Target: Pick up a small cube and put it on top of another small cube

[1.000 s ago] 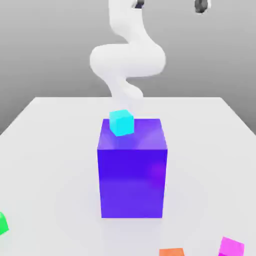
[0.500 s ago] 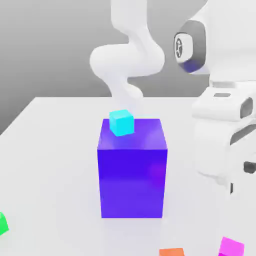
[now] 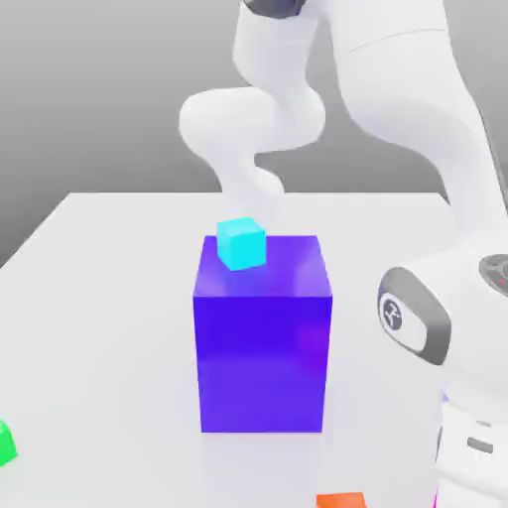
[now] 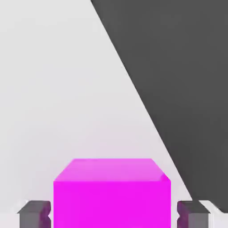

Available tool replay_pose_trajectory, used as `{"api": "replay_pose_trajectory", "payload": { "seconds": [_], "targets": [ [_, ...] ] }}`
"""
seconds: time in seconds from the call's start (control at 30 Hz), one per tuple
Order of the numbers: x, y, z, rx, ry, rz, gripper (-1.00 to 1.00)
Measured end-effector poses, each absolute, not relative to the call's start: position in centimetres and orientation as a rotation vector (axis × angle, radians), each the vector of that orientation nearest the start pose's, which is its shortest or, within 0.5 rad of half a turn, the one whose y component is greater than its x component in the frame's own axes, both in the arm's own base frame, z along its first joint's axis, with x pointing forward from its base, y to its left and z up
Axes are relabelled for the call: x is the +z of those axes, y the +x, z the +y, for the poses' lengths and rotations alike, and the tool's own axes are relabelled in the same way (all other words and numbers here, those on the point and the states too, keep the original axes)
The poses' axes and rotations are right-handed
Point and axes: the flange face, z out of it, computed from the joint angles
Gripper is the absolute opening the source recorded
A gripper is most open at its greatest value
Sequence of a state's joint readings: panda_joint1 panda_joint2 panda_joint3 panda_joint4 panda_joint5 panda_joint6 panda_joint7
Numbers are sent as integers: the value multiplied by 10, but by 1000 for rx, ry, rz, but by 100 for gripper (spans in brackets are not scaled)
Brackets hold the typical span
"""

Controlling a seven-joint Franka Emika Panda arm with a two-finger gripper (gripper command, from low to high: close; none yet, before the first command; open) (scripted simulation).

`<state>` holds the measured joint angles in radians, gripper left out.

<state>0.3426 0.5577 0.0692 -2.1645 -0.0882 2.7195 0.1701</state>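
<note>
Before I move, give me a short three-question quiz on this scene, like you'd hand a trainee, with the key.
1. Multiple choice. Which cube is between the fingers of the claw?
A) green cube
B) magenta cube
C) cyan cube

2. True or false: the cyan cube rests on top of the blue block.

3. Fill in the word: the green cube lies at the exterior view's ____ edge.

Key: 1 B; 2 true; 3 left.
</note>
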Motion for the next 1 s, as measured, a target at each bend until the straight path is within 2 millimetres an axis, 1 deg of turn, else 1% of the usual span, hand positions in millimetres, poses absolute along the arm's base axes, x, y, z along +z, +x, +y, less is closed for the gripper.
{"api": "replay_pose_trajectory", "payload": {
  "seconds": [0.03, 0.07, 0.1, 0.13, 0.23, 0.27, 0.33, 0.43, 0.53, 0.63, 0.7, 0.77, 0.87, 0.9, 0.93, 0.97, 1.0],
  "targets": [
    [134, 508, 227, 1, -3103, -488, -100],
    [128, 508, 227, 2, -3103, -489, -100],
    [133, 508, 227, 2, -3103, -489, -100],
    [143, 508, 227, 2, -3103, -490, -100],
    [182, 509, 225, 2, -3104, -484, -100],
    [188, 515, 207, 6, -3114, -439, -100],
    [192, 530, 158, 17, -3137, -313, -100],
    [197, 543, 83, 31, -3156, -125, -100],
    [202, 546, 8, 41, -3161, 65, -100],
    [208, 538, -67, 46, -3150, 257, -100],
    [213, 527, -118, 45, -3134, 389, -100],
    [219, 510, -168, 41, -3111, 524, -100],
    [229, 475, -244, 28, -3061, 736, -100],
    [229, 462, -269, 21, -3040, 807, -100],
    [224, 449, -294, 14, -3018, 878, -100],
    [210, 436, -318, 7, -2996, 944, -100],
    [195, 429, -330, 4, -2984, 978, -100]
  ]
}}
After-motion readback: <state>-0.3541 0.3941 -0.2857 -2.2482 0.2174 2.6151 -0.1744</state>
